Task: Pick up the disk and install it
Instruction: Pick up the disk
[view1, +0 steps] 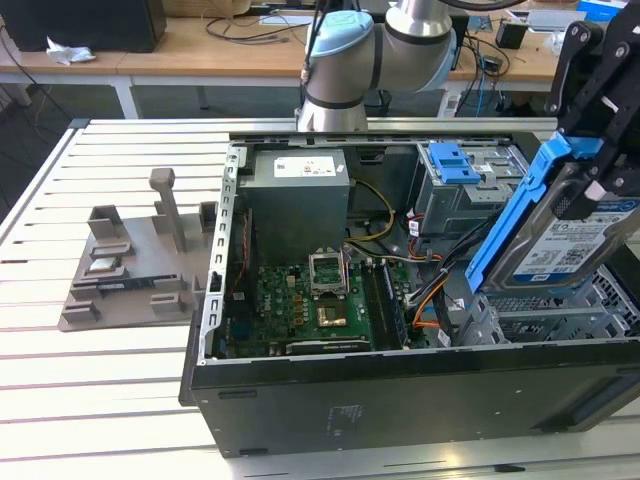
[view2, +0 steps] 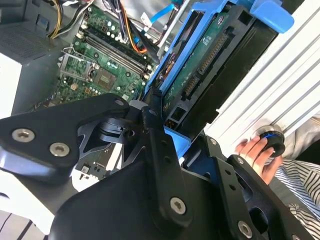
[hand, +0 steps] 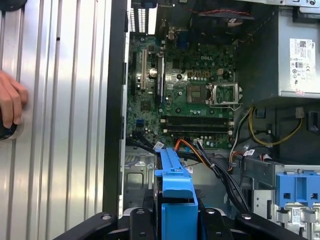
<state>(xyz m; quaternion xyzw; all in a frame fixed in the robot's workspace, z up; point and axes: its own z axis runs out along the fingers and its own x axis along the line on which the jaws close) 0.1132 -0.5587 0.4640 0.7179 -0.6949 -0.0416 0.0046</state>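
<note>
The disk (view1: 560, 245), a silver-black drive with a white-and-blue label and blue carrier rails, hangs tilted on edge over the exterior view's right side of the open computer case (view1: 400, 385). My black gripper (view1: 592, 185) is shut on its upper end. Just below it lies the grey metal drive cage (view1: 545, 325). The second wrist view shows the green circuit-board underside of the disk (view2: 200, 65) between my gripper's (view2: 167, 132) black fingers. In the first wrist view the blue carrier of the disk (hand: 176, 192) runs up from my gripper (hand: 176, 222).
The case holds a green motherboard (view1: 310, 310), a grey power supply (view1: 298, 200), loose cables and a blue latch (view1: 450, 160) on a second cage. A grey stand (view1: 130, 260) with upright posts sits on the slatted table. A person's hand (view2: 255, 150) rests on the table beside the case.
</note>
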